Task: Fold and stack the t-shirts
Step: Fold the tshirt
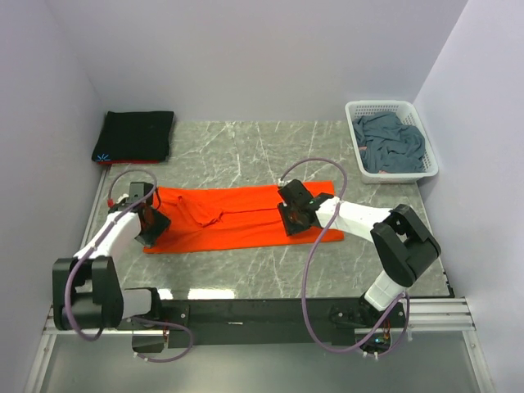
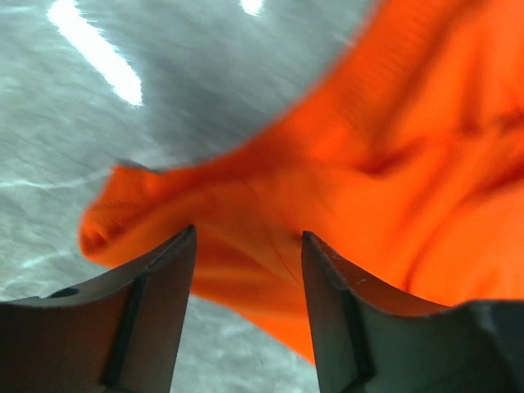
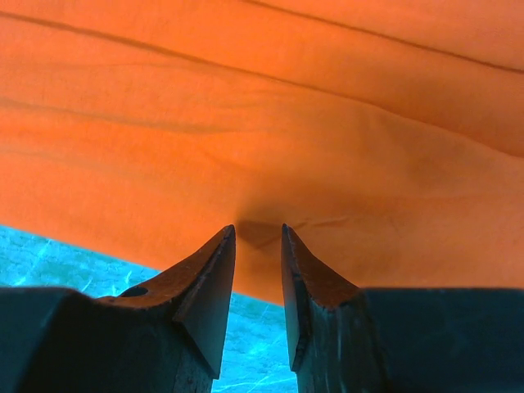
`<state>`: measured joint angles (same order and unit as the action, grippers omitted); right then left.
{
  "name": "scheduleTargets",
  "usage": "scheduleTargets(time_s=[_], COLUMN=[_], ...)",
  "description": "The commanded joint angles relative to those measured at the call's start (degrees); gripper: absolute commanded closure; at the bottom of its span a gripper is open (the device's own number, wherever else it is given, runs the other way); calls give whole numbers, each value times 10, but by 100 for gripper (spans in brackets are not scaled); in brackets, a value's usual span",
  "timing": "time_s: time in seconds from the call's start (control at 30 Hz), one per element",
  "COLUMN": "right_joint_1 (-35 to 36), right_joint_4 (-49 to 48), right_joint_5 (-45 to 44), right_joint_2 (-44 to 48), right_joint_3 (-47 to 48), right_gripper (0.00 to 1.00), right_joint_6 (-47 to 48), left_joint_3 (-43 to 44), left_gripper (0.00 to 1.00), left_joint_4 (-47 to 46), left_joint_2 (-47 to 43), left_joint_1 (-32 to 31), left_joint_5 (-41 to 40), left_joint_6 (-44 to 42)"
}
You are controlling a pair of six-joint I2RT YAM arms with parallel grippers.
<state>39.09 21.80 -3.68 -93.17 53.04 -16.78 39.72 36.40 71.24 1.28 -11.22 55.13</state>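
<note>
Pale lilac walls [image 1: 246,57] close in a grey-green marble table [image 1: 246,155]. In the far left corner lies the black t-shirt [image 1: 135,135], folded into a neat square, a tiny light-blue mark [image 1: 101,155] at its near left corner; only the overhead view takes it in.

Just nearer, the left gripper [image 1: 151,221] is down at the left end of the orange t-shirt [image 1: 237,217], which lies as a long band across the middle of the table, a loose fold in its left part. From above the jaws cannot be read. The left wrist view settles it: the two dark fingers [image 2: 155,295] stand spread wide with nothing between them, and past their tips lie a rumpled, rolled edge of orange cloth and blurred bare marble to the left.

Toward the right end of the band, the right gripper [image 1: 296,214] points down onto the cloth. Its wrist view shows the fingers [image 3: 205,278] apart by only a narrow slot, nothing pinched, their tips at a small shadowed crease in the otherwise smooth orange fabric, close to its near edge, with a strip of table below.

Far right, in the back corner, a white lattice basket [image 1: 381,105] holds the crumpled blue-grey t-shirt [image 1: 391,143], seen from overhead alone.
</note>
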Motion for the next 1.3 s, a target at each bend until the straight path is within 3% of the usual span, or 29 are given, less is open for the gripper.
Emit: scheduleTargets(time_s=[0.0, 0.27, 0.53, 0.6, 0.87, 1.27], right_joint_1=[-7, -22, -20, -17, -14, 9], right_joint_4=[-11, 8, 31, 31, 23, 85], right_joint_5=[-14, -21, -9, -7, -5, 14], right_joint_2=[-2, 0, 30, 26, -24, -33], right_joint_3=[-2, -3, 25, 31, 41, 0], right_gripper=[63, 63, 64, 64, 64, 64], right_joint_6=[-13, -15, 0, 3, 3, -23], left_joint_3=[-18, -61, 31, 47, 72, 63], left_gripper=[42, 42, 19, 16, 25, 37], left_joint_4=[-15, 5, 61, 73, 47, -25], left_joint_2=[25, -21, -55, -66, -67, 111], left_joint_1=[39, 130, 131, 108, -48, -73], left_joint_5=[-2, -6, 3, -4, -30, -43], left_joint_6=[29, 33, 19, 25, 78, 56])
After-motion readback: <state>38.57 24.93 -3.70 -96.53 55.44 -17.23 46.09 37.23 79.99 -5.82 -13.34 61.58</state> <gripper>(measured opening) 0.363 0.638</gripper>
